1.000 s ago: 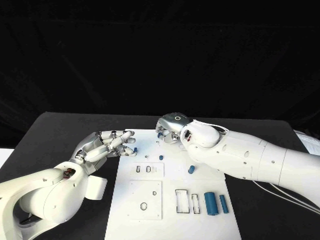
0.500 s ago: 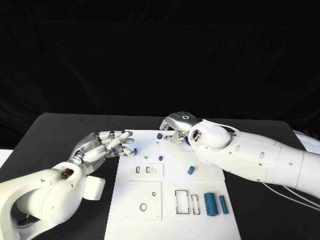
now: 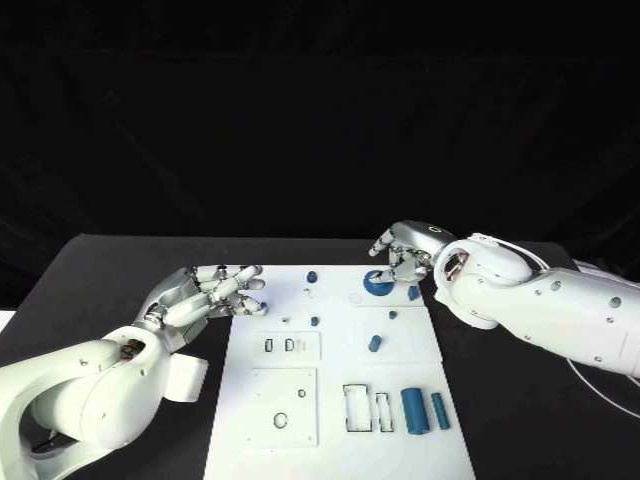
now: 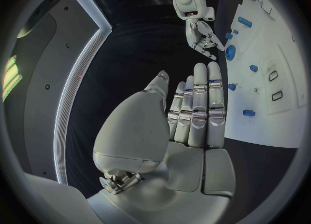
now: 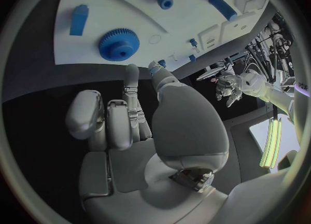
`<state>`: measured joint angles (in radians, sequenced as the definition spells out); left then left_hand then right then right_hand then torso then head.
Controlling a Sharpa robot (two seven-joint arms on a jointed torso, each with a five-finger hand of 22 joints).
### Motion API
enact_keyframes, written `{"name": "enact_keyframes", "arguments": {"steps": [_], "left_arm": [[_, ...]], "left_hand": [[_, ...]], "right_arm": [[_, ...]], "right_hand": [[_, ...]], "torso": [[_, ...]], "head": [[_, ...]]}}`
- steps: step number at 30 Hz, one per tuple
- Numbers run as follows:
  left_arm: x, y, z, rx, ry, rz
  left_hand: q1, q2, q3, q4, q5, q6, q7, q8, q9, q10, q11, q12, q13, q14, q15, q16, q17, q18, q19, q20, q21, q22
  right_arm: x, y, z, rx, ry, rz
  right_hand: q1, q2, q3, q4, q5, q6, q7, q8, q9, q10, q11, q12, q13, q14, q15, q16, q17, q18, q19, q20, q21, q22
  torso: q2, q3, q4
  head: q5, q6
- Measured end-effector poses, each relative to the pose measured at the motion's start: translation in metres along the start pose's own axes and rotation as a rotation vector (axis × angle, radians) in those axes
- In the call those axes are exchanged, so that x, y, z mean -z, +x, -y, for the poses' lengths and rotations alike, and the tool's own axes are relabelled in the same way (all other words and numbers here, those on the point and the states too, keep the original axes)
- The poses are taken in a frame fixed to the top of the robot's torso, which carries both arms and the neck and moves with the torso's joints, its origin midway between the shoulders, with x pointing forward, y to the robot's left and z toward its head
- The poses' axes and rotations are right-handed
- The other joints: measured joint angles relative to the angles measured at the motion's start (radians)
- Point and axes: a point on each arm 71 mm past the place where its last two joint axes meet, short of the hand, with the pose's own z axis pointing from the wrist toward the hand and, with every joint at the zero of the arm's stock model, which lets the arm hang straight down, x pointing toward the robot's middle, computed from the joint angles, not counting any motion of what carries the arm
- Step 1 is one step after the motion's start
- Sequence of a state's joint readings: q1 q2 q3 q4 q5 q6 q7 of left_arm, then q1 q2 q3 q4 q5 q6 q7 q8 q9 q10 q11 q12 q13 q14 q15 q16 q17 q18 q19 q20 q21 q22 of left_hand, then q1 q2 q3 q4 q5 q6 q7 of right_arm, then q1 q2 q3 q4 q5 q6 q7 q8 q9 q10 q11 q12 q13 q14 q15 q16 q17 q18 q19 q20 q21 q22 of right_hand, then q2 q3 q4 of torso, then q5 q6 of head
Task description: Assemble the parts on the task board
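Assembly barely started, most parts still loose.

My left hand (image 3: 209, 292) sat released, fingers flat, at the task board's (image 3: 299, 400) 9 o'clock edge. Small pegs (image 3: 312, 276) stood near 12; cylinders (image 3: 411, 410) lay loose at 4, slots beside them unfilled. My right hand (image 3: 407, 257) hung at 1 o'clock over the gear (image 3: 378, 286), fingers curled, holding nothing from what I saw.

The left hand (image 4: 194, 115) hung with its fingers straight and side by side, holding nothing, near the edge of the white task board (image 4: 285, 115). Small blue parts (image 4: 248, 112) dotted the board. Across it the right hand (image 4: 202, 36) hovered beside a blue gear (image 4: 230, 53).
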<state>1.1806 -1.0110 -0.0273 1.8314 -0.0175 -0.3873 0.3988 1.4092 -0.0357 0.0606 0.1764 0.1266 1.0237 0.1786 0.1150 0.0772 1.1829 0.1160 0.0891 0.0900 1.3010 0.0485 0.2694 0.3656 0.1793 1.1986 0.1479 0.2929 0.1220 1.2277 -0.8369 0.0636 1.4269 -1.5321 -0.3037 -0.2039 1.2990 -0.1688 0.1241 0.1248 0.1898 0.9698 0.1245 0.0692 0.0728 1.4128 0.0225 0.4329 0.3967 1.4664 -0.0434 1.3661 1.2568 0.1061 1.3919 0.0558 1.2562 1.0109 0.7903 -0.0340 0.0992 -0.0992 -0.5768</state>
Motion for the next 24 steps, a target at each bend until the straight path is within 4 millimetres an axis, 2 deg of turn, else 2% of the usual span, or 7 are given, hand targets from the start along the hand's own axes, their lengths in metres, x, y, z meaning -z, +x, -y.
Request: {"name": "enact_keyframes", "arguments": {"steps": [1, 3, 6, 11, 24], "left_arm": [[0.000, 0.000, 0.000, 0.000, 0.000, 0.000], [-0.001, 0.000, 0.000, 0.001, -0.001, -0.001], [-0.001, 0.000, 0.000, 0.001, -0.001, 0.000], [-0.002, -0.001, -0.001, 0.001, -0.002, -0.001], [-0.002, -0.001, -0.001, 0.002, -0.005, -0.001]], "left_hand": [[0.000, 0.000, 0.000, 0.000, 0.000, 0.000, 0.000, 0.000, 0.000, 0.000, 0.000, 0.000, 0.000, 0.000, 0.000, 0.000, 0.000, 0.000, 0.000, 0.000, 0.000, 0.000], [0.000, 0.000, 0.000, 0.000, 0.000, 0.000, 0.000, 0.000, 0.000, 0.000, 0.000, 0.000, 0.000, 0.000, 0.000, 0.000, 0.000, 0.000, 0.000, 0.000, 0.000, 0.000], [0.000, 0.000, 0.000, 0.000, 0.000, 0.000, 0.000, 0.000, 0.000, 0.000, 0.000, 0.000, 0.000, 0.000, 0.000, 0.000, 0.000, 0.000, 0.000, 0.000, 0.000, 0.000], [0.000, 0.000, 0.000, 0.000, 0.000, 0.000, 0.000, 0.000, 0.000, 0.000, 0.000, 0.000, 0.000, 0.000, 0.000, 0.000, 0.000, 0.000, 0.000, 0.000, 0.000, 0.000], [0.000, 0.000, 0.000, 0.000, 0.000, 0.000, 0.000, -0.004, 0.000, 0.000, 0.000, -0.004, 0.000, 0.000, 0.000, 0.000, 0.002, 0.000, 0.000, 0.000, -0.005, 0.000]], "right_arm": [[0.000, 0.000, 0.003, -0.003, 0.012, -0.007], [0.000, 0.001, 0.007, -0.008, 0.032, -0.019], [-0.001, 0.003, 0.012, -0.011, 0.058, -0.037], [-0.004, 0.007, 0.013, -0.013, 0.081, -0.064], [-0.005, 0.016, 0.019, 0.005, 0.124, -0.125]], "right_hand": [[0.025, 0.009, -0.039, 0.030, 0.000, -0.003, 0.001, 0.004, 0.001, -0.023, 0.004, 0.076, 0.096, 0.000, 0.000, 0.016, 0.018, -0.007, -0.002, 0.004, 0.016, 0.019], [0.063, 0.014, -0.077, 0.085, 0.000, -0.006, 0.004, 0.008, 0.004, -0.062, 0.012, 0.208, 0.269, 0.000, 0.000, 0.039, 0.044, -0.007, -0.002, 0.004, 0.040, 0.049], [0.081, 0.016, -0.091, 0.122, 0.006, -0.006, 0.004, 0.008, 0.003, -0.066, 0.015, 0.300, 0.384, 0.000, 0.000, 0.052, 0.051, -0.007, -0.002, 0.004, 0.053, 0.071], [0.090, 0.015, -0.092, 0.132, 0.018, -0.006, 0.004, 0.015, 0.005, -0.066, 0.015, 0.328, 0.426, 0.000, 0.000, 0.057, 0.051, -0.007, -0.002, 0.004, 0.060, 0.079], [0.104, 0.029, -0.094, 0.145, 0.035, 0.007, -0.001, 0.023, 0.009, -0.051, 0.012, 0.436, 0.547, 0.000, 0.000, 0.075, 0.051, -0.007, -0.002, 0.004, 0.076, 0.103]], "torso": [[0.000, 0.0005, -0.0008], [0.000, 0.0010, -0.0017], [0.000, 0.0009, -0.0016], [0.000, 0.0007, -0.0002], [0.000, -0.0012, -0.0008]], "head": [[0.000, 0.000], [-0.001, 0.000], [-0.003, 0.001], [-0.006, 0.002], [-0.008, 0.000]]}}
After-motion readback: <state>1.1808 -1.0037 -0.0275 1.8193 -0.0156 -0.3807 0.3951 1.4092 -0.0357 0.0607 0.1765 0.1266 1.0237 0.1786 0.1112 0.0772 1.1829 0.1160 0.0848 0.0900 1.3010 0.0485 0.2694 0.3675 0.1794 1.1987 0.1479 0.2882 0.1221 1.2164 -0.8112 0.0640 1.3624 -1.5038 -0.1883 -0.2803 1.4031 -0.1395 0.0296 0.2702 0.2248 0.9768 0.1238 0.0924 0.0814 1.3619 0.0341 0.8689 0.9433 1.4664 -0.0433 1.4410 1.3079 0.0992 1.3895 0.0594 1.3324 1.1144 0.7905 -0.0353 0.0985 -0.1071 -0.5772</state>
